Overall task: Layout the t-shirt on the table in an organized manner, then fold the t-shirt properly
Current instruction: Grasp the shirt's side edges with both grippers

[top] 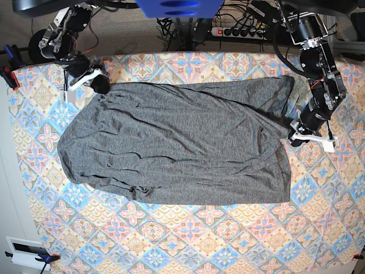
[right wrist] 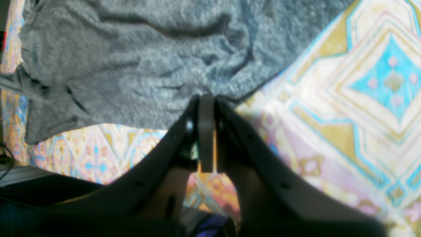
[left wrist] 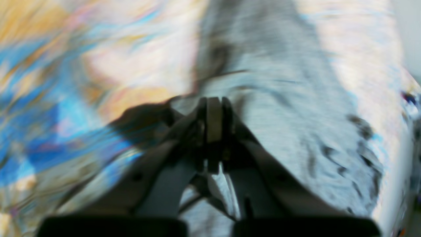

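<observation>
Arms outstretched, pinching t-shirt [top: 177, 148] at opposite edges.

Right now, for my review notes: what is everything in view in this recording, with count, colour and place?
t-shirt: one, dark heather grey, spread wide and wrinkled across the middle of the table.
table: one, covered in a blue, pink and cream tile-pattern cloth, filling most of the base view.
power strip: one, white, on the floor beside the table at the base view's lower left, among black cables.
left gripper: one, dark with white parts, shut on the t-shirt at its edge, on the base view's right.
right gripper: one, dark with white parts, shut on the t-shirt at its far corner, on the base view's left.
</observation>
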Controlling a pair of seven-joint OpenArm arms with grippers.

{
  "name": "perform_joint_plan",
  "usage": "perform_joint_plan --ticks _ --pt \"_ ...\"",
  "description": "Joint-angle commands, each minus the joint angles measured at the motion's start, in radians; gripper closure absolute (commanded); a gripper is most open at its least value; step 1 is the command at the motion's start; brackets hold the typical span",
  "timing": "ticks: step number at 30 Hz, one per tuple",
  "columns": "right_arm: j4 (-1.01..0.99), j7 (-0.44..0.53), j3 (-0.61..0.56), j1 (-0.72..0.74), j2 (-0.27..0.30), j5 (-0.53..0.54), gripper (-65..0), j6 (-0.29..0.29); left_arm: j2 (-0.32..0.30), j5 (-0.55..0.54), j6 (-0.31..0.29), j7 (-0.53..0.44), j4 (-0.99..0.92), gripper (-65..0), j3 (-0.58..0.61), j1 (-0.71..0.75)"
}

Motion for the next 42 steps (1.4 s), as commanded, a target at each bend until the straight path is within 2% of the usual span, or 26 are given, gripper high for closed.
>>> perform_joint_plan --ticks 1,5,16,30,35,42 --pt "0.021 0.018 0.002 0.016 0.009 0.023 0.0 0.007 -0.015 0.001 0.001 -0.010 0.043 0.0 -0.003 -0.006" --pt "0.021 0.018 0.003 0.049 0.009 0.023 0.0 0.007 -0.015 0.001 0.001 -0.008 0.084 0.0 0.056 -0.052" --pt "0.018 0.018 0.008 0.138 0.012 0.020 0.0 0.007 -0.010 -0.006 0.001 -0.010 0.106 0.0 0.125 -0.126" --pt "0.007 0.019 0.013 0.325 0.012 0.015 0.0 0.004 -0.007 -0.008 0.003 -0.014 0.156 0.0 0.142 -0.146" --pt "-0.048 0.027 0.068 0.333 0.012 0.015 0.0 -0.120 -0.007 -0.008 0.003 -0.008 0.198 0.0 0.142 -0.138" --pt "-0.088 0.027 0.091 0.331 0.012 0.015 0.0 -0.125 -0.007 -0.008 0.003 -0.007 0.241 0.0 0.180 -0.077"
